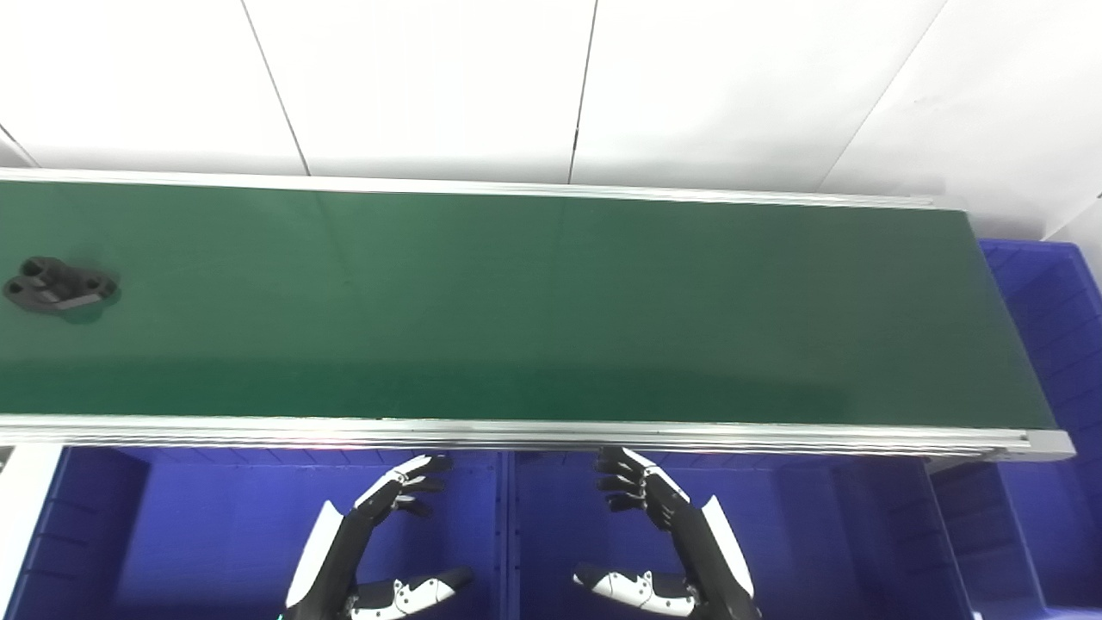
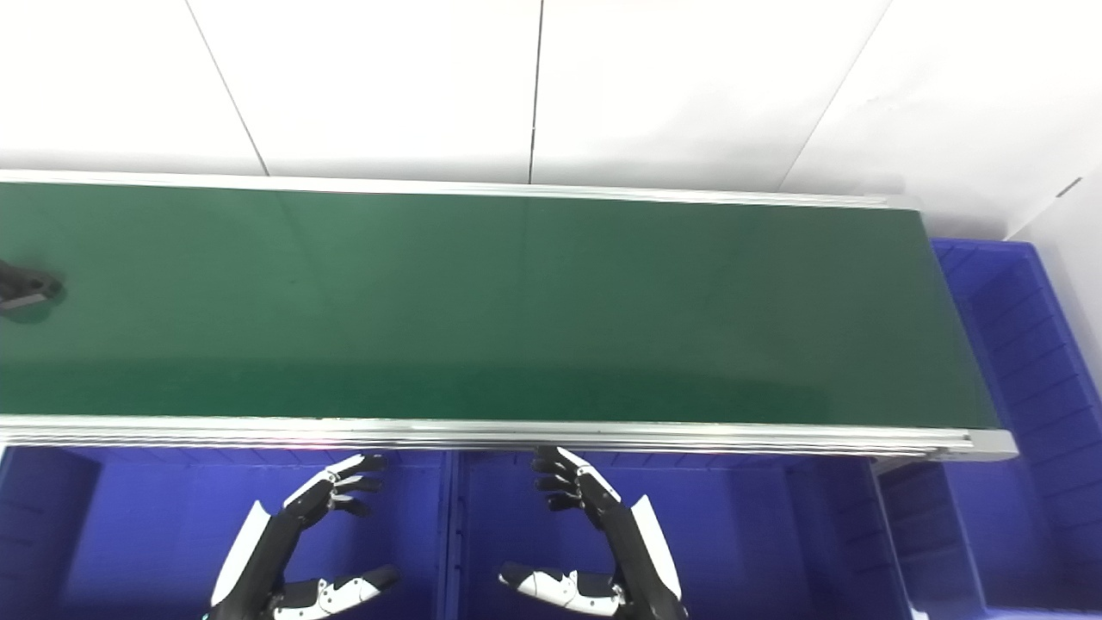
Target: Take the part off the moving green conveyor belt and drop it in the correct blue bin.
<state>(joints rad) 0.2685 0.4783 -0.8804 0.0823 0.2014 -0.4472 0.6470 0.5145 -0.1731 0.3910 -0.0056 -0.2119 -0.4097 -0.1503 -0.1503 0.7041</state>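
I see both hands low in my view, held over the blue bins on the near side of the belt (image 1: 551, 310). My left hand (image 1: 379, 542) is open, fingers spread and curled a little, thumb out toward the right hand, holding nothing. My right hand (image 1: 663, 538) mirrors it: open, fingers apart, thumb pointing back at the left hand, empty as well. The fingertips of both sit just short of the belt's near rail (image 1: 516, 433).

The part (image 1: 58, 287), a black piece with holes in it, lies flat on the belt far out to the left of my left hand and beyond it, well apart from both hands. In the right eye view it is cut off by the picture's left edge.

Under my left hand is the left bin (image 1: 224, 534); under my right, the middle bin (image 1: 818, 534), with a divider wall (image 1: 508, 534) between the hands. Another bin (image 1: 1055, 327) sits past the belt's end, far right of my right hand.
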